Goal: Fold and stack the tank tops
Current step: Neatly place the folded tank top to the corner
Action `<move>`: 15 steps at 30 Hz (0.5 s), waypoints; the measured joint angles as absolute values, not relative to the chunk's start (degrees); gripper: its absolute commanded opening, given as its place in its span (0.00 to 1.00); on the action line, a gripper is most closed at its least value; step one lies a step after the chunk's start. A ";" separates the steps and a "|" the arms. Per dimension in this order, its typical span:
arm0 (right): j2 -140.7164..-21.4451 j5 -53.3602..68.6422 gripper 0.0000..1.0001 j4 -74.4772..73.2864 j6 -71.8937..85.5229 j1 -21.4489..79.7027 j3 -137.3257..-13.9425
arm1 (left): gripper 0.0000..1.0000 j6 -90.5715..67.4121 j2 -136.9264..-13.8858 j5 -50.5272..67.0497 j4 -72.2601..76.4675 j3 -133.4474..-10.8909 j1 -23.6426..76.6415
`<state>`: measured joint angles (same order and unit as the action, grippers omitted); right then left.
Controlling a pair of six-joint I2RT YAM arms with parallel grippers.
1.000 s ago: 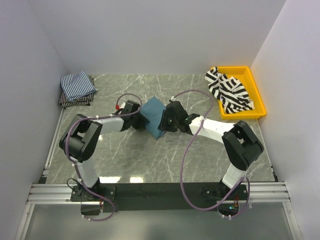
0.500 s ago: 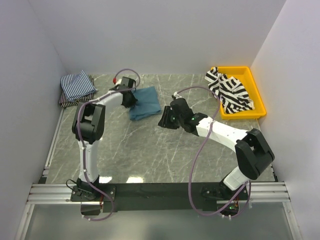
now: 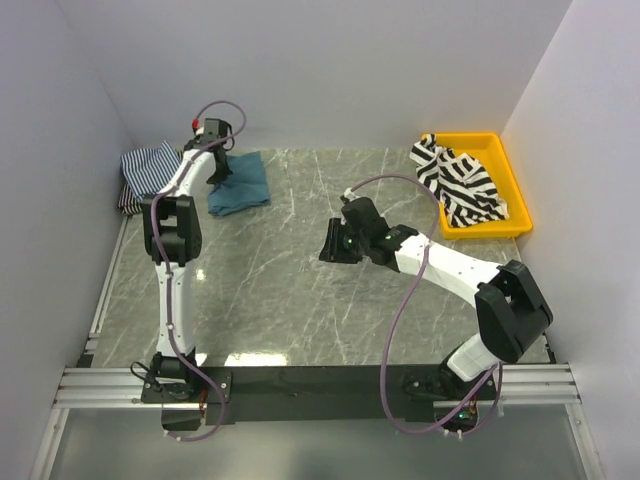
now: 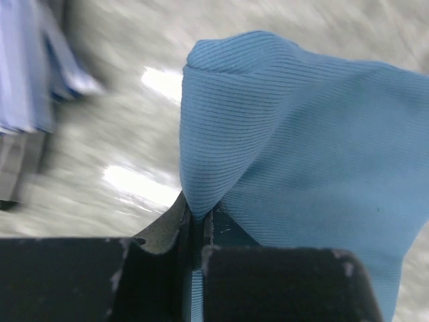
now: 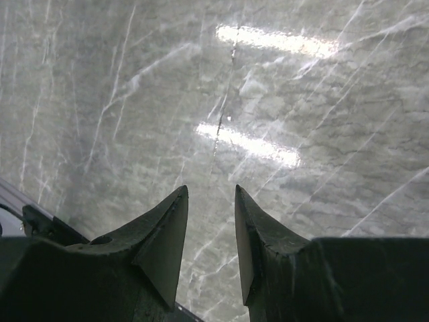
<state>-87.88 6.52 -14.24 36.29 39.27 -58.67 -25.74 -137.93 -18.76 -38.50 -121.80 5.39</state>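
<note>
The folded teal-blue tank top hangs at the back left, pinched at its left edge by my left gripper, which is shut on it. In the left wrist view the ribbed blue cloth fills the right part of the frame and runs down between the closed jaws of the left gripper. Folded finely striped tank tops lie stacked by the left wall, just left of the teal one. The black-and-white striped tank top lies crumpled in the yellow tray. My right gripper hovers open over bare marble.
White walls close in the table on the left, back and right. The arm bases and a metal rail run along the near edge. Purple cables loop off both arms.
My left arm has carried the teal tank top from mid-table to the back left, beside the striped stack. The right gripper stayed near the middle and rose slightly.
</note>
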 measured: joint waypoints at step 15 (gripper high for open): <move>-89.67 11.42 0.40 -14.61 34.65 39.38 -61.21 | 0.01 -18.70 -138.61 -21.21 -42.13 -132.94 -3.70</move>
<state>-89.67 11.42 -14.61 34.65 39.38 -61.21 -18.70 -138.61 -21.21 -42.13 -132.94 -3.70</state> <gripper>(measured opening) 0.404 0.079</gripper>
